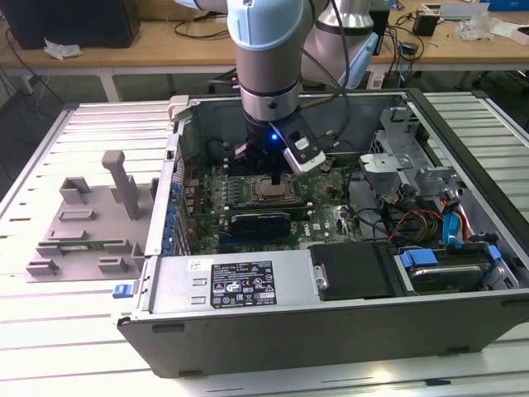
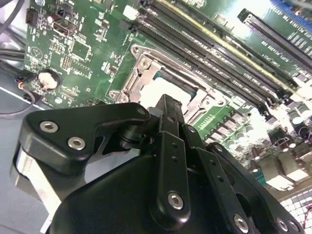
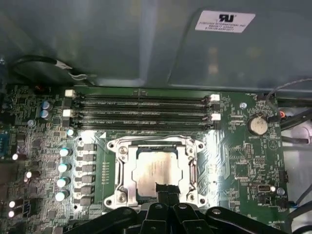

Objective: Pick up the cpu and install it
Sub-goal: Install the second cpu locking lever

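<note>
An open computer case [image 1: 331, 314] lies on its side on a slatted metal table [image 1: 50, 347], and the robot arm [image 1: 266, 58] reaches straight down into it from above. Inside the case, the green motherboard [image 3: 239, 161] takes up most of the floor, with a long black expansion card [image 1: 260, 223] just beside the socket in the exterior view and rows of memory slots [image 3: 146, 109] along the socket's far edge in the first wrist view.

The socket frame [image 3: 117, 168] is a square metal surround in the middle of the board. The cpu [image 3: 151, 170] sits inside that frame, its silver-grey top flat and level with the surround, so it appears to be already placed in its seat rather than waiting elsewhere to be picked up.

The gripper [image 3: 166, 189] hangs directly over the socket, its tips right at the near edge of the chip. The fingers look drawn close together into a narrow stance at the chip's edge; they are shut on nothing and do not pinch the chip.

By my judgement the gripper holds nothing and the chip is at or in the socket; whether it is fully seated is not visible.
</note>
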Controlling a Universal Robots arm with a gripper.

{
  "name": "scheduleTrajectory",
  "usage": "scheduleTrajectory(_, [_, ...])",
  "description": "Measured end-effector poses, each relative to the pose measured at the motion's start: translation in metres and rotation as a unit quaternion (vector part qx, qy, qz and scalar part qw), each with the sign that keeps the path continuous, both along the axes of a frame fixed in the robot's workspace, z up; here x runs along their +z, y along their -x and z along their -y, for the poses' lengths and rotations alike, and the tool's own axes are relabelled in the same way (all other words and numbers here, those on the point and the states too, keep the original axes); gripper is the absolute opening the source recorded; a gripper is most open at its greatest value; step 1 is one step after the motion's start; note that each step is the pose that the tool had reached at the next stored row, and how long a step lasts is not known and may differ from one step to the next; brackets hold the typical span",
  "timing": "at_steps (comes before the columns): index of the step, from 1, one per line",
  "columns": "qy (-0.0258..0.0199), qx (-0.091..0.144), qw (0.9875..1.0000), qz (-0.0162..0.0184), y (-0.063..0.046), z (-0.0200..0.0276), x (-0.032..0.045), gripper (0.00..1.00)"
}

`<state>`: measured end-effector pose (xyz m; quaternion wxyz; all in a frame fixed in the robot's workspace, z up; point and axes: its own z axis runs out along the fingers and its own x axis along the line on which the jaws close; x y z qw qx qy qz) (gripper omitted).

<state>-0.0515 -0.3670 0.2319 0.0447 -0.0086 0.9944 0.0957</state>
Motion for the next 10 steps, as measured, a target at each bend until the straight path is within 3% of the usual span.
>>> scheduleTrajectory(3, [0.0001,0.0,1.0,0.0,0.0,-0.0011,0.004,0.11])
scheduleTrajectory(10, [0.0,0.0,1.0,0.0,0.0,-0.0011,0.0046,0.11])
